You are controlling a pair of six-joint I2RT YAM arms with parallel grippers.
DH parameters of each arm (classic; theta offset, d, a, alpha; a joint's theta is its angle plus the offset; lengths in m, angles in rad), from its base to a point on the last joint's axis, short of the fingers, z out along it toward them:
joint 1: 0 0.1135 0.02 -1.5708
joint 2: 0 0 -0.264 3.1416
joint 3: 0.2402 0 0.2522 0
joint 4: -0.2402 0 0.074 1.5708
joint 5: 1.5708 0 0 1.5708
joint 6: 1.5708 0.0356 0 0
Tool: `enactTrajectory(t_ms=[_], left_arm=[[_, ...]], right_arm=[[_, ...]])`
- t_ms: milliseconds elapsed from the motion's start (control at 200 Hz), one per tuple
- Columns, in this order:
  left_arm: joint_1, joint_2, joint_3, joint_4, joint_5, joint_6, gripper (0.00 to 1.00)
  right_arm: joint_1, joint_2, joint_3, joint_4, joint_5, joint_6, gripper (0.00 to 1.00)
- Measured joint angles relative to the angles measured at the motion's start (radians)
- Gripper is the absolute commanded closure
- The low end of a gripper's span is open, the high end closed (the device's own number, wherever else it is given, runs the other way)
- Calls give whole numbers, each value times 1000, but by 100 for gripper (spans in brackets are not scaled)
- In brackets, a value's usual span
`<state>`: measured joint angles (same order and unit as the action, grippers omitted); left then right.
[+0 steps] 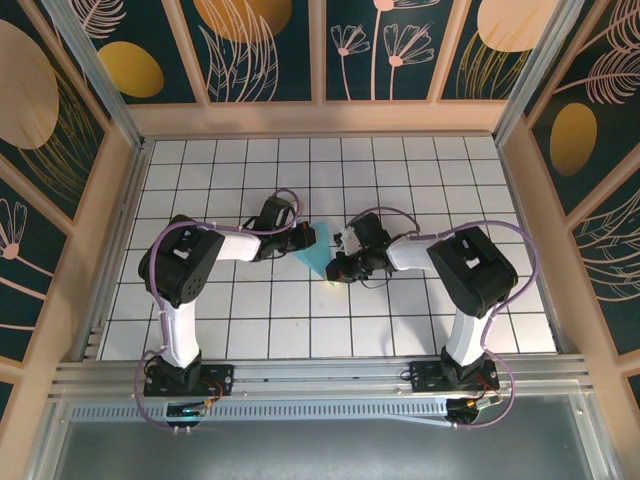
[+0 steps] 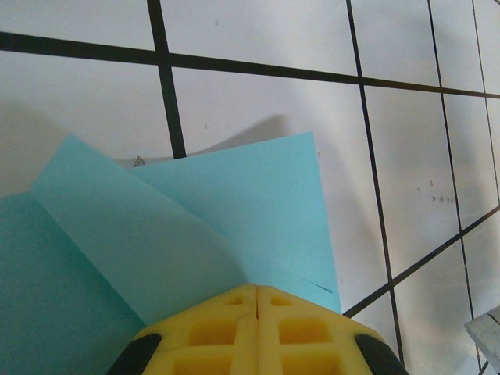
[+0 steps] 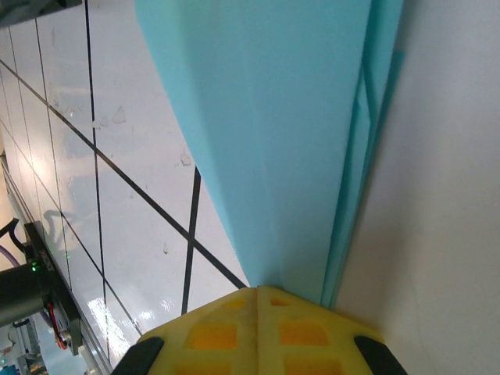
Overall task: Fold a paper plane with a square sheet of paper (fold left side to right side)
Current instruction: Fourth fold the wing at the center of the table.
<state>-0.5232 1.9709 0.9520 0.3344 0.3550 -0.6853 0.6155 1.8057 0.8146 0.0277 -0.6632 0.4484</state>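
The light-blue sheet of paper (image 1: 316,252) lies on the grid table between my two arms, folded into a tapering wedge with its point toward the near side. In the left wrist view the paper (image 2: 234,211) shows layered flaps and a diagonal crease. My left gripper (image 1: 306,238) is shut, and its yellow tips (image 2: 258,287) pinch the paper's wide end between them. The right wrist view shows the paper (image 3: 273,117) narrowing toward my right gripper (image 3: 258,289), which is shut at the pointed end (image 1: 338,266), tips touching the paper's surface.
The white tiled table (image 1: 450,190) has black grid lines and is boxed in by patterned walls (image 1: 80,200) on three sides. An aluminium rail (image 1: 320,378) runs along the near edge by the arm bases. An arm base with a green light (image 3: 31,269) shows in the right wrist view.
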Motion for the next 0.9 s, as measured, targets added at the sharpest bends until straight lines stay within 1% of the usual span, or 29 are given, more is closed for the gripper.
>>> enactTrajectory(t_ms=[245, 455, 601, 726, 901], left_arm=[[-1, 0, 5, -10, 0, 0, 100], [-1, 0, 6, -9, -14, 1, 100], [-1, 0, 6, -9, -20, 1, 100], [0, 0, 6, -9, -21, 1, 100], [0, 0, 6, -9, -20, 1, 100]], right_arm=[[2, -42, -52, 5, 0, 7, 100], [8, -109, -55, -132, 7, 2, 100], [-2, -156, 11, -189, -1, -10, 100], [-6, -132, 97, -163, -16, -16, 100], [-7, -4, 173, -59, -10, 6, 100]])
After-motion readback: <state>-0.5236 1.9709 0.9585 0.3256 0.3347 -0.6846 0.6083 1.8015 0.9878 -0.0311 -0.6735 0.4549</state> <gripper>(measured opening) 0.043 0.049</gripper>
